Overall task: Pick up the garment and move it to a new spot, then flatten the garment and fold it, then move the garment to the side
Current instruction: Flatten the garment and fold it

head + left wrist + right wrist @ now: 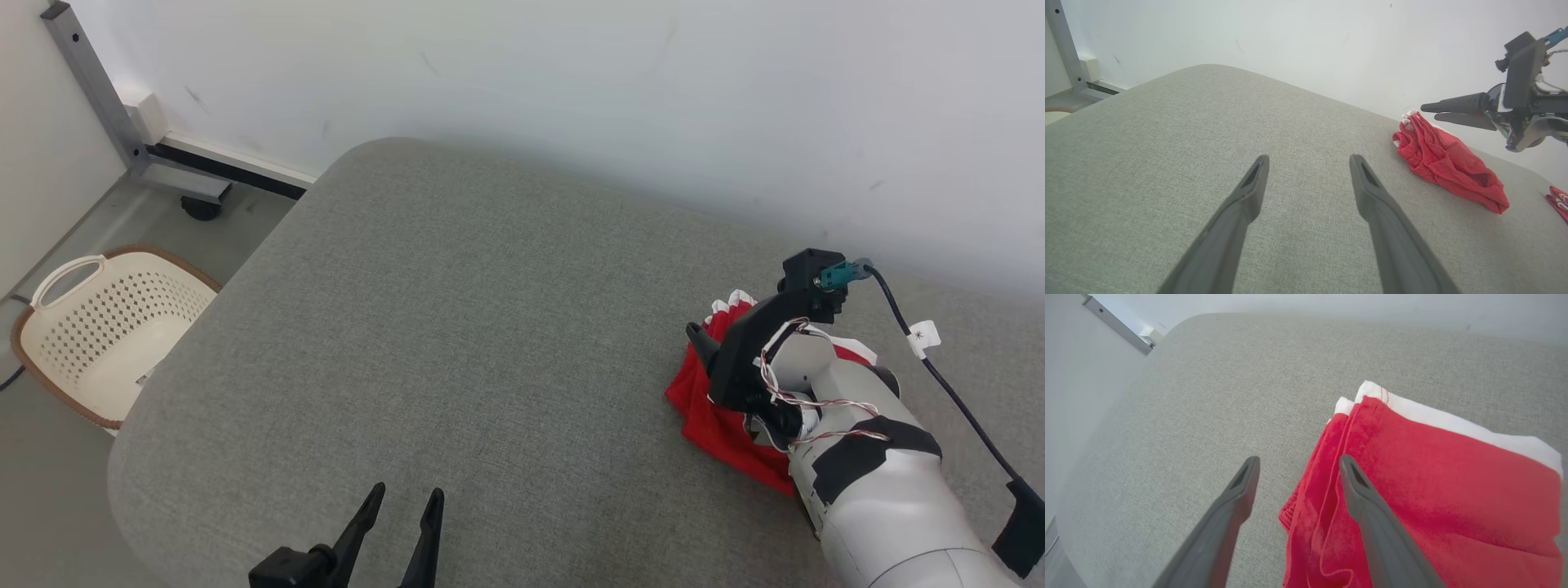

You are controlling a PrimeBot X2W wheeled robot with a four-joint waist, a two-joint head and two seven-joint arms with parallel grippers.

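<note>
Grey fabric-covered surface (457, 327) spans centre. Cream perforated laundry basket (122, 318), brown rim, on floor (49, 498) at 9 o'clock, just beside surface edge. Grey metal frame post (91, 82), black caster (202, 209) at 10 o'clock. White wall (571, 82) at 12.

Red garment (1445, 490) with white band, grey woven surface (457, 327), cream perforated basket (122, 327) with brown rim, white wall (571, 82)

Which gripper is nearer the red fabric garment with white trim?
Right. The right gripper hangs open just above the red garment, at its edge; the left gripper is open over bare grey cushion, well off to its left.
</note>
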